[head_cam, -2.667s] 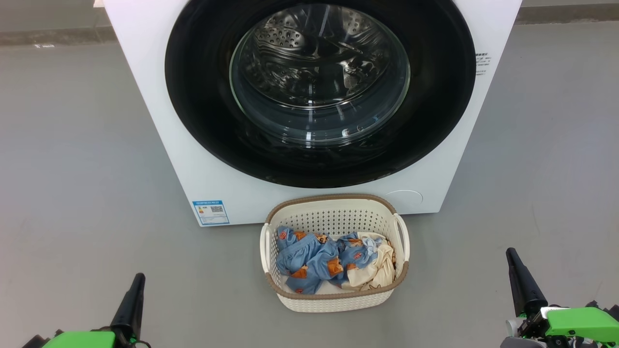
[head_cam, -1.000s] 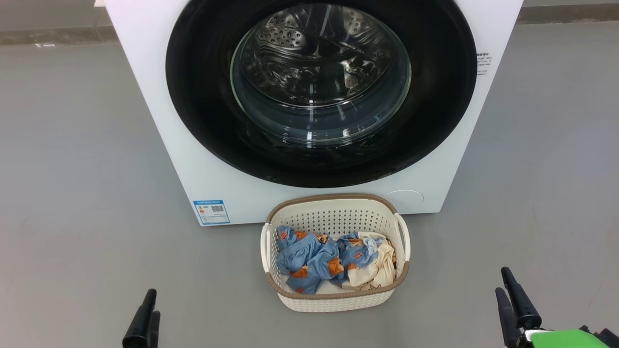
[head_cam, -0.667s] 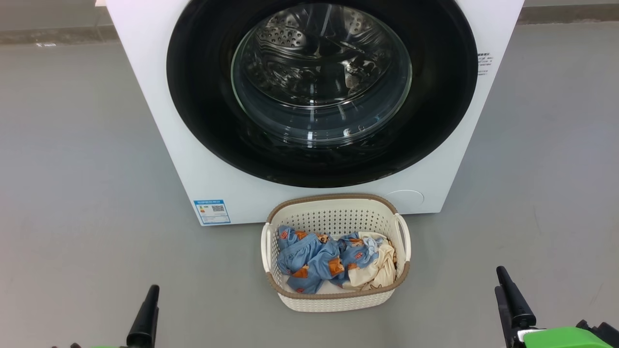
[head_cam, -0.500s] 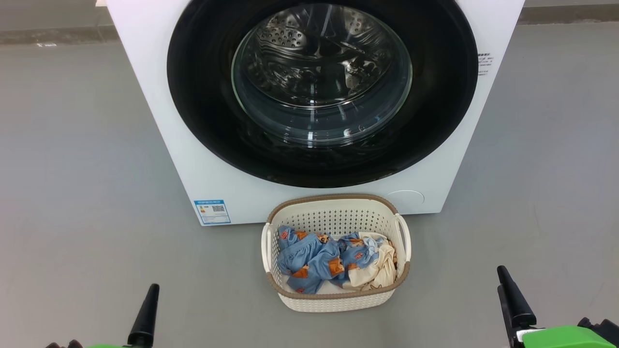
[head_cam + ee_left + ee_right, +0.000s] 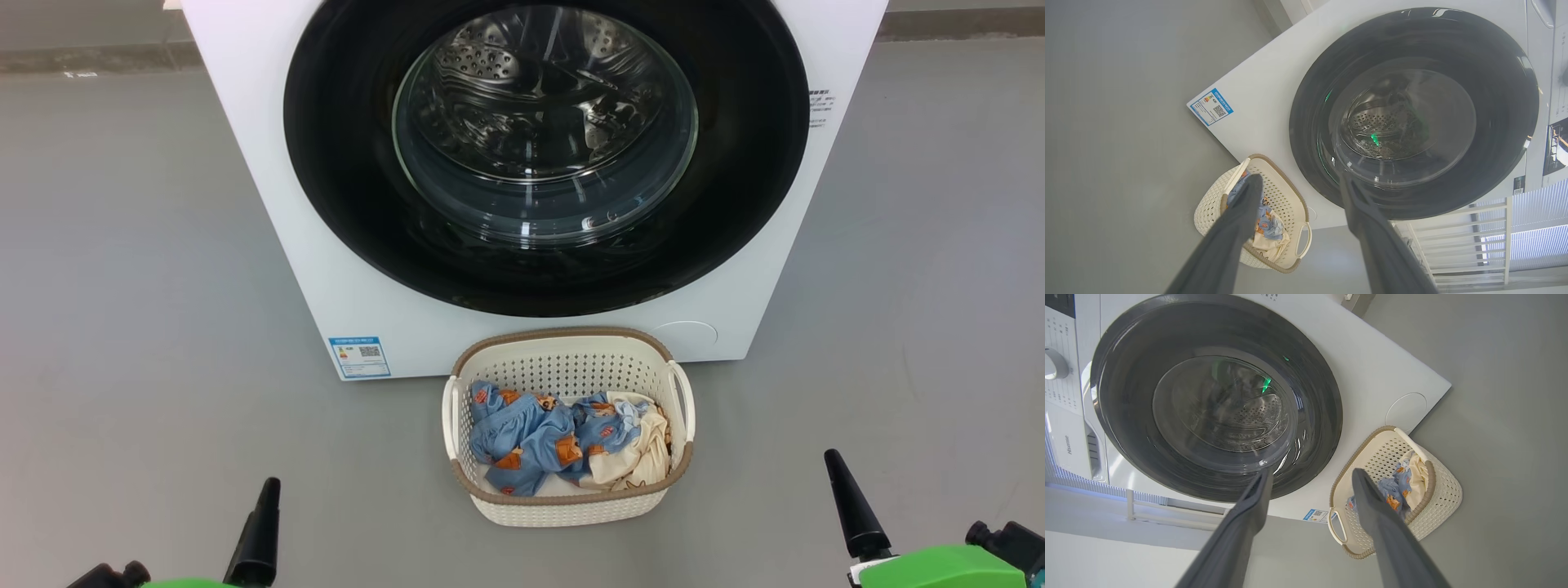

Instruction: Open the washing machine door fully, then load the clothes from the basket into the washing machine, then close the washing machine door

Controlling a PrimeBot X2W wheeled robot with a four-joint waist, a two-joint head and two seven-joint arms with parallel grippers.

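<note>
- Door [image 5: 543,155] shut, flush on washer [image 5: 269,204] front; nothing loaded yet.
- Basket [image 5: 563,335] on floor just in front, below door, clothes [image 5: 539,445] inside.
- My left fingers [image 5: 1235,228] and right fingers [image 5: 1245,526] apart, empty, low, well short of door.
- Can't tell which side unlatches; I'd hook that edge, follow the hinge arc, swing wide, clear of basket.

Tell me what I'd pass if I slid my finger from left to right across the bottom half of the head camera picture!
left end effector → blue label sticker → basket → right end effector
</note>
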